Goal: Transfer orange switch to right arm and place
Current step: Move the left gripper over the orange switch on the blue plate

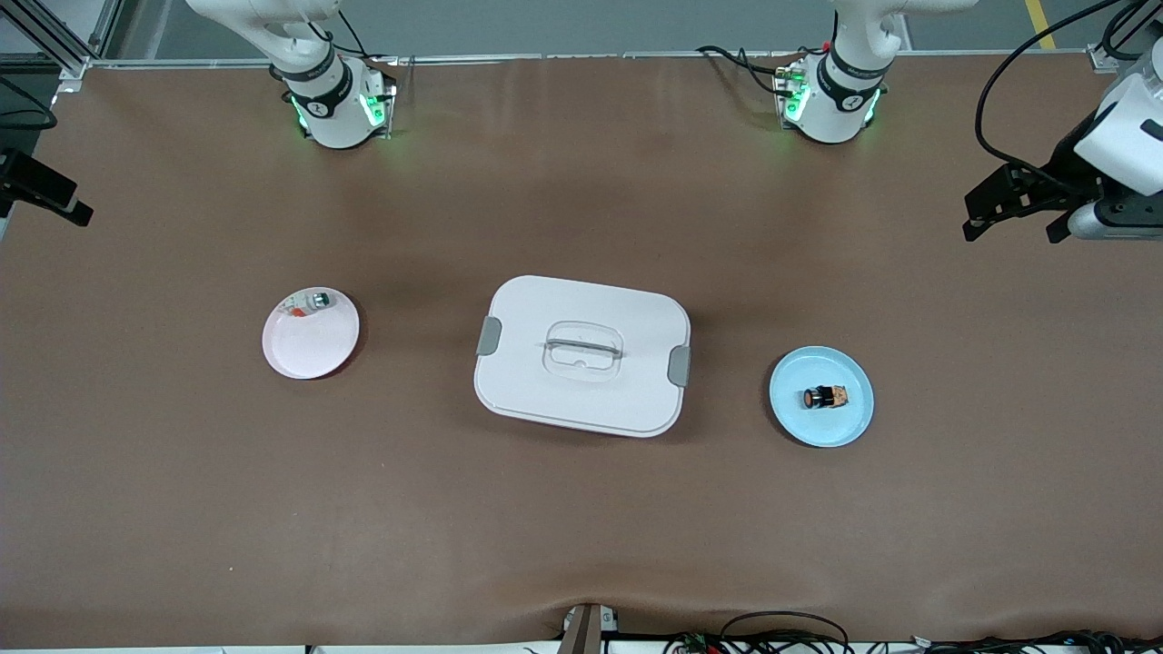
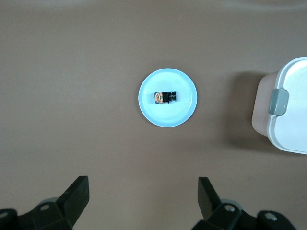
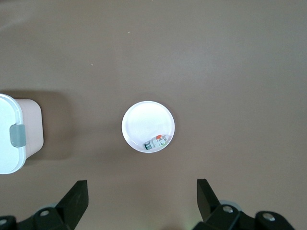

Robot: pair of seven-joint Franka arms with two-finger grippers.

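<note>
The orange switch lies on its side on a light blue plate (image 1: 849,427), the thing nearest the front camera, toward the left arm's end of the brown tabletop (image 1: 581,527). In the left wrist view the plate sits below and ahead of the left end effector (image 2: 142,199), whose two fingers (image 2: 76,194) stand wide apart with nothing between them; only their tips show, the rest cut off at the picture's edge. From the front, that end effector (image 1: 1018,213) hangs high over the tabletop at the left arm's end, partly out of frame.

A white lidded box (image 1: 581,354) with grey clips rests mid-tabletop; each wrist view catches only one end of it.

A little farther from the camera, toward the right arm's end, a pale pink plate (image 1: 304,350) holds a small whitish part (image 1: 309,304) at its rim, too small to make out well. The right end effector (image 3: 142,199) hangs above that plate, fingers spread and empty. The front view shows only a cut-off black piece at the frame's edge there.
</note>
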